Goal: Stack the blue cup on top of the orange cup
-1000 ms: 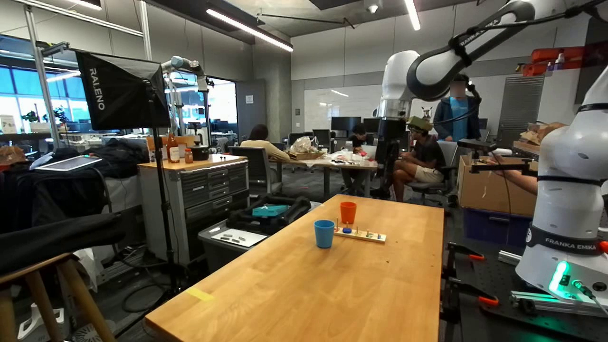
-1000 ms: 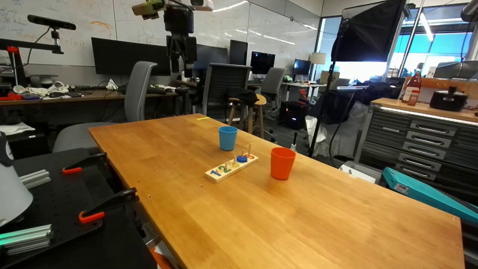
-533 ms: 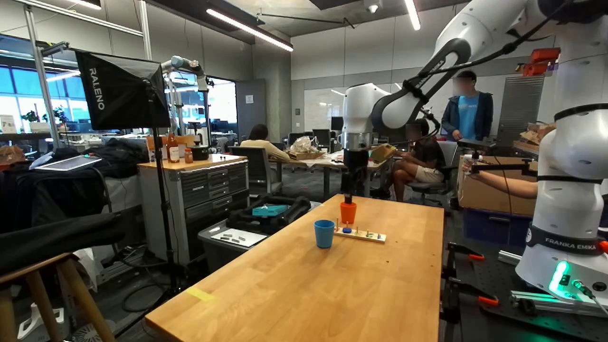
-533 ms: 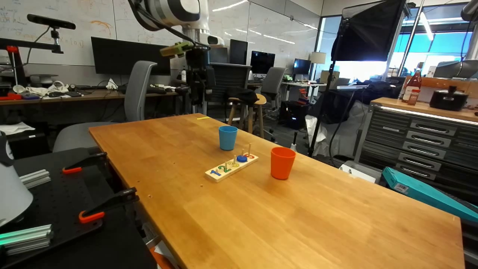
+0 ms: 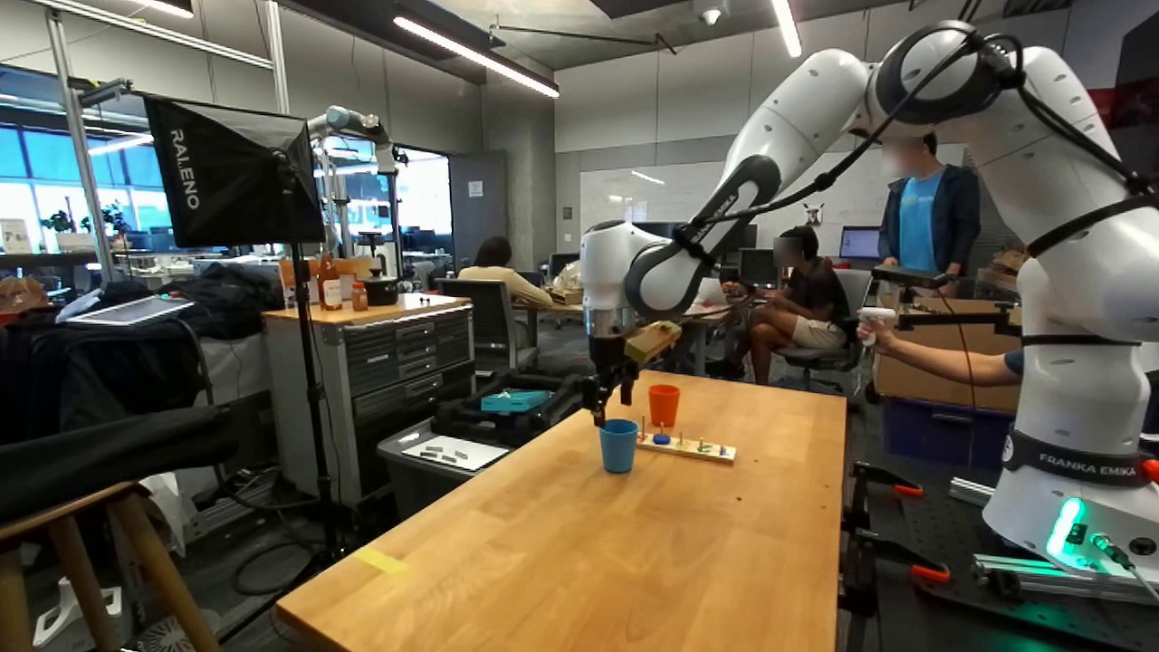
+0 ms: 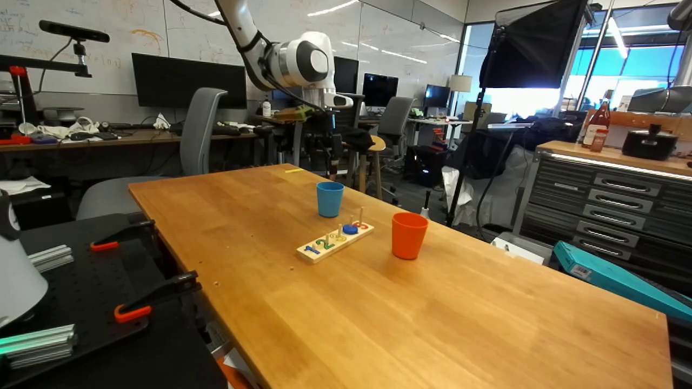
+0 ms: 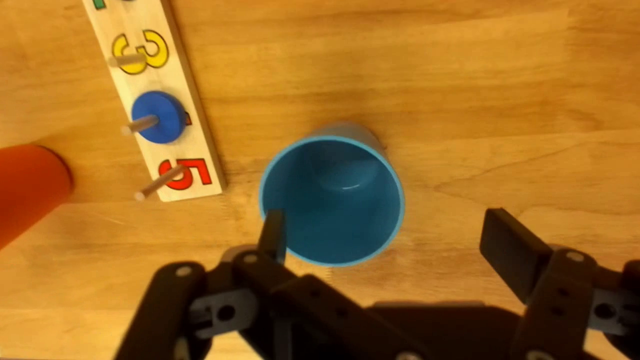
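Observation:
The blue cup [image 5: 618, 448] stands upright on the wooden table [image 5: 706, 552], mouth up. It also shows in another exterior view [image 6: 330, 201] and in the wrist view [image 7: 332, 220]. The orange cup [image 5: 664, 406] stands upright a short way off, also seen in an exterior view [image 6: 409, 236] and at the wrist view's left edge [image 7: 30, 187]. My gripper [image 5: 614, 409] is open and empty, just above and behind the blue cup. In the wrist view, the gripper's [image 7: 387, 220] left finger overlaps the cup's rim; its right finger is over table. I cannot tell whether it touches.
A wooden number peg board [image 5: 693, 447] with a blue disc lies between the cups, also in the wrist view [image 7: 175, 82]. Clamps with orange tips [image 6: 157, 297] grip one table edge. A person's hand with a white controller [image 5: 876, 317] is behind the arm.
The arm has come down and across from high above the far side to just over the blue cup. Both cups and the peg board have not moved.

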`<action>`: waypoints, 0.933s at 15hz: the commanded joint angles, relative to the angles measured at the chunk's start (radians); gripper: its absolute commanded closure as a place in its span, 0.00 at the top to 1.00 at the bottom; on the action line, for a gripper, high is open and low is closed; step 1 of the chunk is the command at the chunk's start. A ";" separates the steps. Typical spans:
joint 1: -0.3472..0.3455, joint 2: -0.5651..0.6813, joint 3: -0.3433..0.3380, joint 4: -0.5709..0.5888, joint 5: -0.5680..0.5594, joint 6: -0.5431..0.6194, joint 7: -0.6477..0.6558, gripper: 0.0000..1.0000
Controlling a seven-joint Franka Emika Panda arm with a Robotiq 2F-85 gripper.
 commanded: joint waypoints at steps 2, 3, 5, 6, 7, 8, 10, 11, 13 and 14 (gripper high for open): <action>0.077 0.190 -0.055 0.222 0.036 -0.051 0.001 1.00; 0.083 0.210 -0.057 0.239 0.045 -0.059 -0.004 1.00; 0.091 0.229 -0.058 0.253 0.063 -0.076 -0.011 1.00; 0.092 0.234 -0.057 0.254 0.073 -0.085 -0.012 1.00; 0.093 0.231 -0.060 0.245 0.075 -0.091 -0.016 1.00; 0.093 0.228 -0.065 0.233 0.074 -0.091 -0.012 0.75; 0.084 0.215 -0.068 0.213 0.083 -0.105 -0.014 0.66; 0.081 0.209 -0.073 0.206 0.085 -0.112 -0.011 0.58; 0.072 0.198 -0.081 0.201 0.098 -0.129 -0.013 0.42; 0.067 0.194 -0.085 0.199 0.105 -0.133 -0.015 0.33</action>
